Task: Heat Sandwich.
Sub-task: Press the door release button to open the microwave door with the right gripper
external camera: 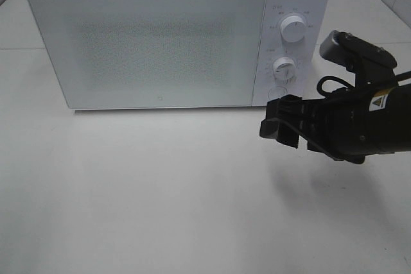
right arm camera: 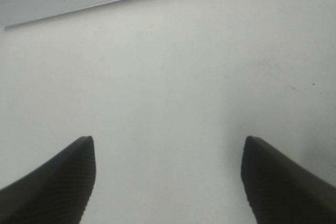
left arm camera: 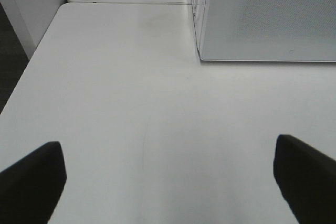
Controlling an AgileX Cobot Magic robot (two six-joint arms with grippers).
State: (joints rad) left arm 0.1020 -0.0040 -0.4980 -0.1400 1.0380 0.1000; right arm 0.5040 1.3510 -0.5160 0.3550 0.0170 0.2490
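**Exterior high.** A white microwave (external camera: 154,36) stands at the back of a white table (external camera: 160,210). Its door is shut, and two dials (external camera: 293,30) sit one above the other on the panel at its right end. The black right arm (external camera: 366,123) comes in from the right edge and lies nearly level above the table. Its right gripper (external camera: 280,129) points toward the middle, just in front of the microwave's lower right corner and apart from it. The jaws stand apart with nothing between them. In front of the microwave the tabletop lies open across the whole width of the view. The left arm does not show here.

**Left wrist.** The left gripper (left arm camera: 168,182) hangs over bare table, its two dark fingers (left arm camera: 31,182) spread to the far sides of the picture, holding nothing. Ahead and to one side are the microwave's front corner and shut door. Toward the other side the table's edge (left arm camera: 26,72) drops to dark floor, and a seam crosses the table farther back.

**Right wrist.** The right gripper (right arm camera: 168,182) looks down at plain tabletop. Its fingers (right arm camera: 52,182) are wide apart and empty, and the microwave's lower front edge crosses ahead of them.

Where the sandwich is cannot be told from these views.
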